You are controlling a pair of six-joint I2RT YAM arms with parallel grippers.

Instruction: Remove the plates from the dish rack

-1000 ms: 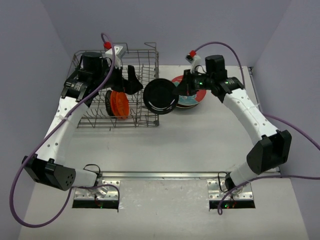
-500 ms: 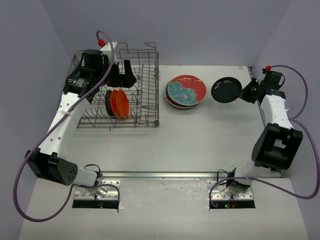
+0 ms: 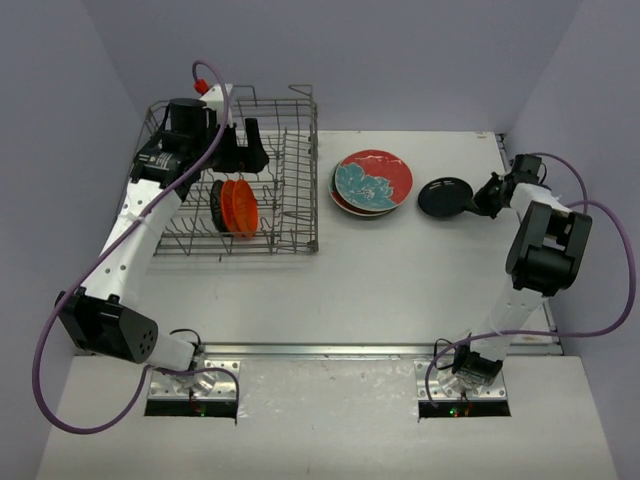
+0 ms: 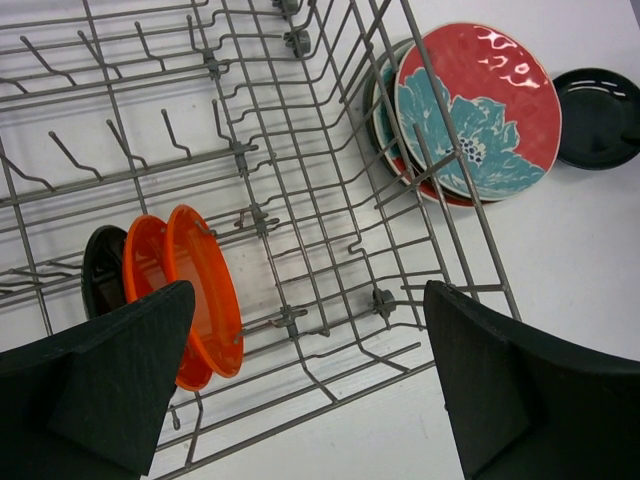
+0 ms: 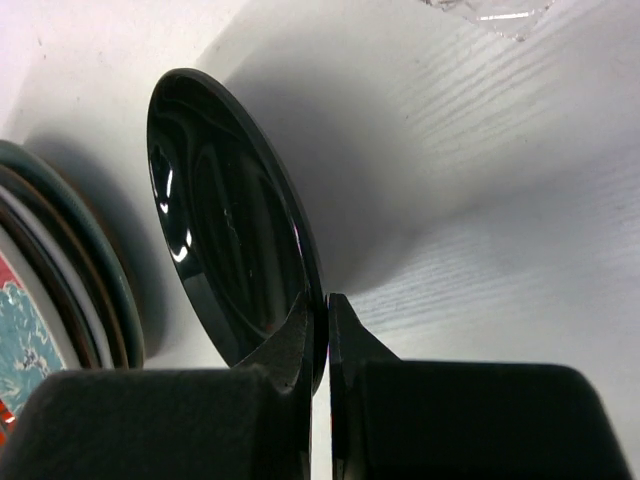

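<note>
At the right middle of the overhead view, the right gripper (image 3: 474,197) is pinched tight on the rim of a small round glossy black plate (image 3: 445,197). It holds the plate tilted low over the white table (image 3: 380,290), just right of the stack topped by a round red plate with a teal flower (image 3: 372,180). In the wrist view its fingers (image 5: 300,340) press either face of the thin edge, and I cannot tell whether the plate touches the table. Gripping by the rim probably suits drawing a dish from between tines and laying it flat, here apparently beside the larger stack. In the upper left, the left gripper (image 3: 248,150) hangs spread wide and holding nothing over the grey wire dish rack (image 3: 300,100). Two round orange plates (image 4: 200,300) and a second black plate (image 4: 100,270) stand on edge there, propped upright by the tines. They sit at the lower left of that wrist view, with the nearest orange one just beside the left finger (image 4: 100,390), so they look next in line for lifting
</note>
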